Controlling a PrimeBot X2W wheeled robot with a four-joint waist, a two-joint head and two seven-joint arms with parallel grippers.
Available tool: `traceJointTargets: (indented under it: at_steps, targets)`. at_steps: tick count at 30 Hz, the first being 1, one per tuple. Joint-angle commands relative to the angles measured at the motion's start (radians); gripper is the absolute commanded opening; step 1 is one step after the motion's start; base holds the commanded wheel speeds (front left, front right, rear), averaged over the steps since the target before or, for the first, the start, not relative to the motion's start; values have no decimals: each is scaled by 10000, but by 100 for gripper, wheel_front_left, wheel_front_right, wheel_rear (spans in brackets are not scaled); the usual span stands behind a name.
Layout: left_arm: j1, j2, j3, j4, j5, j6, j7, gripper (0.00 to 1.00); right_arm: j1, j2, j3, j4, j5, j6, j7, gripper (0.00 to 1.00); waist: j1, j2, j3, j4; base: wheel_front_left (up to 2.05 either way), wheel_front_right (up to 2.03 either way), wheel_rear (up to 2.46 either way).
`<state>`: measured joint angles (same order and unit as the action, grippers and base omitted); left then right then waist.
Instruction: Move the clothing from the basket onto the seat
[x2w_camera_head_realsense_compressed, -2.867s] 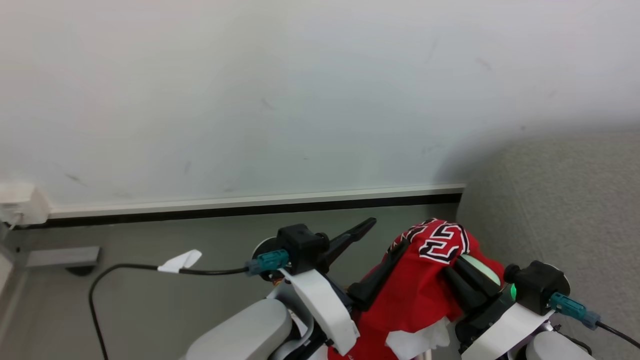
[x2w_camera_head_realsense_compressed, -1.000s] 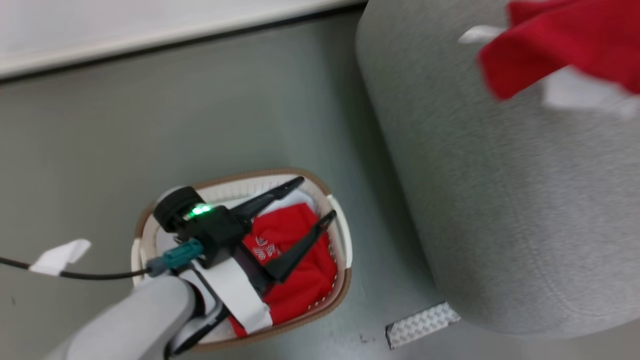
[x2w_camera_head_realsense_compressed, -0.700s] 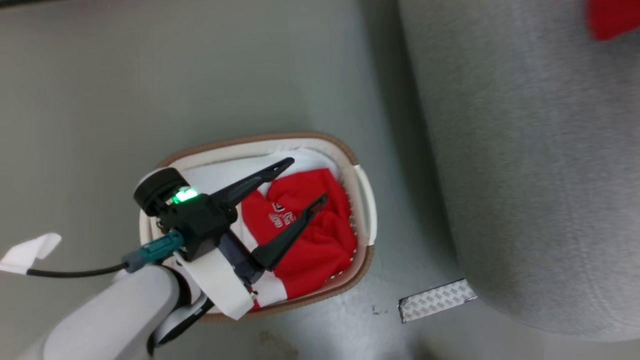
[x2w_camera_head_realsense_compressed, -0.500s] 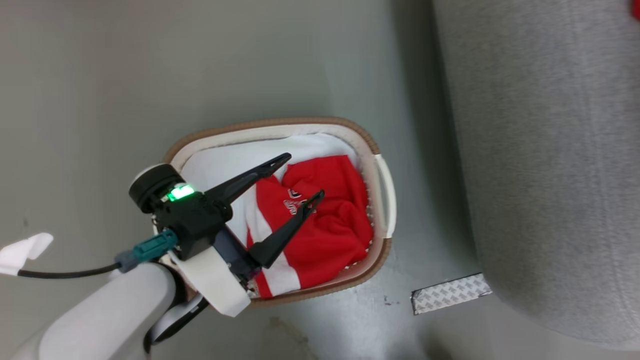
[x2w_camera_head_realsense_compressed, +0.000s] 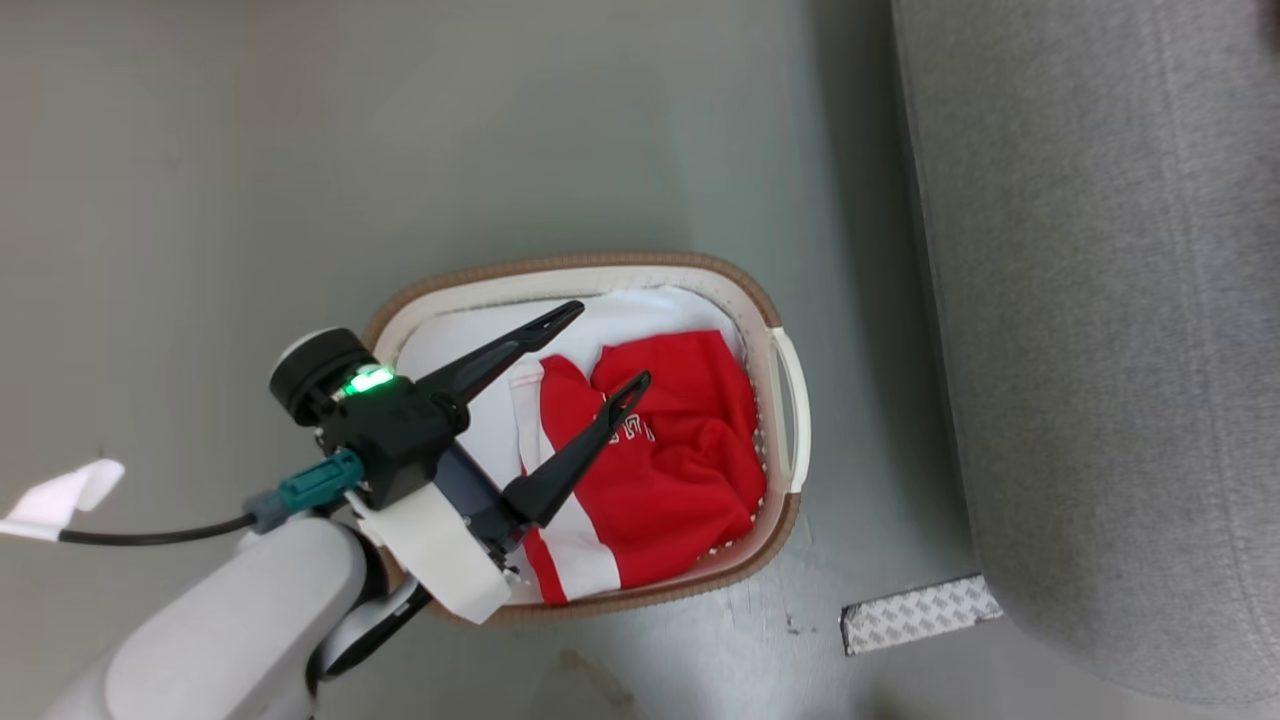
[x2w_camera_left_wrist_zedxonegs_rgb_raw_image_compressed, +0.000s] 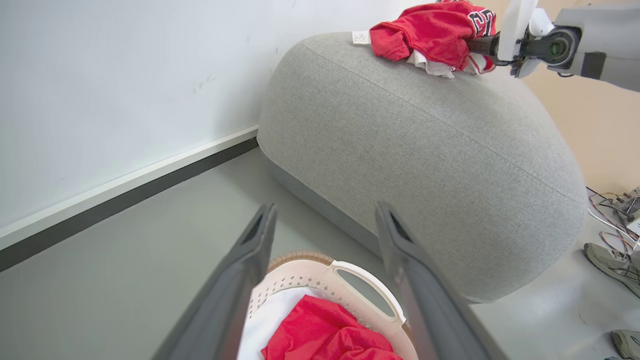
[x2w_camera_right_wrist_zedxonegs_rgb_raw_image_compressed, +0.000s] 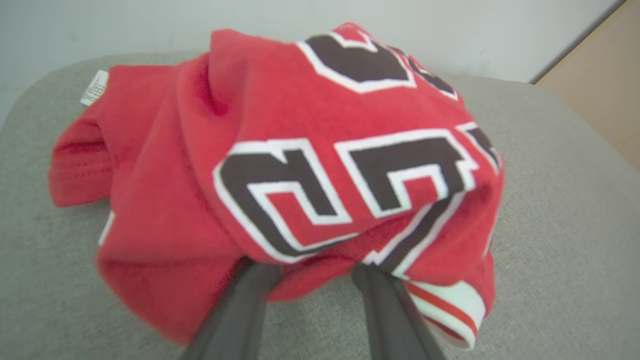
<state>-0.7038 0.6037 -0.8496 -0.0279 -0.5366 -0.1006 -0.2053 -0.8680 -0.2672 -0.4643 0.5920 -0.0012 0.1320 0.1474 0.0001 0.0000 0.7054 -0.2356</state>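
Note:
The cream basket (x2w_camera_head_realsense_compressed: 560, 268) with its brown rim stands on the floor left of the grey seat (x2w_camera_head_realsense_compressed: 1100, 300). In it lies red clothing (x2w_camera_head_realsense_compressed: 680, 450) on a white pad (x2w_camera_head_realsense_compressed: 640, 312). My left gripper (x2w_camera_head_realsense_compressed: 609, 344) hovers open over the basket's left half, nothing between its fingers. The left wrist view looks past that gripper (x2w_camera_left_wrist_zedxonegs_rgb_raw_image_compressed: 326, 207) at the basket (x2w_camera_left_wrist_zedxonegs_rgb_raw_image_compressed: 350, 272), the red clothing (x2w_camera_left_wrist_zedxonegs_rgb_raw_image_compressed: 320, 335) and the seat (x2w_camera_left_wrist_zedxonegs_rgb_raw_image_compressed: 425, 150). A second red jersey (x2w_camera_right_wrist_zedxonegs_rgb_raw_image_compressed: 300, 150) with black-and-white numbers lies on the seat (x2w_camera_right_wrist_zedxonegs_rgb_raw_image_compressed: 550, 200). My right gripper (x2w_camera_right_wrist_zedxonegs_rgb_raw_image_compressed: 311, 267) is open, fingertips tucked under the jersey's near fold.
A white wall with a dark skirting board (x2w_camera_left_wrist_zedxonegs_rgb_raw_image_compressed: 125, 190) runs behind the basket and seat. A patterned metal strip (x2w_camera_head_realsense_compressed: 920, 613) lies on the floor by the seat's base. Shoes (x2w_camera_left_wrist_zedxonegs_rgb_raw_image_compressed: 612, 262) and loose cables (x2w_camera_left_wrist_zedxonegs_rgb_raw_image_compressed: 615, 210) lie beyond the seat. A black cable (x2w_camera_head_realsense_compressed: 150, 535) trails from my left wrist.
The head camera has swung down and left, so the jersey over the seat has left that view's upper right. My left gripper stays open over the basket.

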Motion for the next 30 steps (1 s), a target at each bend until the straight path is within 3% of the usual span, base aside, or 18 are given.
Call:
traceJointTargets:
  at_steps: [1, 10, 13, 18, 30]
  targets:
    - [47, -61, -14, 117, -146, 7, -60, 100, -35, -128, 105, 129, 20, -24, 144, 100, -1, 0, -300, -32, 0, 0, 0]
    - [524, -731, 5, 1072, -478, 173, -395, 100, 1275, -844, 1948, 215, 1053, -25, 901, 100, -1, 0, -2165, -216, 0, 0, 0]
    - [804, -1072, 125, 1477, -758, 264, -481, 100, 2193, -1373, 2616, -520, 1862, -25, 929, 100, -1, 0, -3017, -220, 0, 0, 0]
    - [1164, -1464, 362, 1950, -921, 366, -569, 100, 3347, -1702, 2978, -1898, 2451, -24, 806, 100, -1, 0, -4053, -134, 0, 0, 0]
    - [2382, -2126, 2266, 2655, -1018, 855, -587, 100, 4545, -1114, 3980, -4662, 2834, -24, 257, 100, -1, 0, -6079, 424, 0, 0, 0]
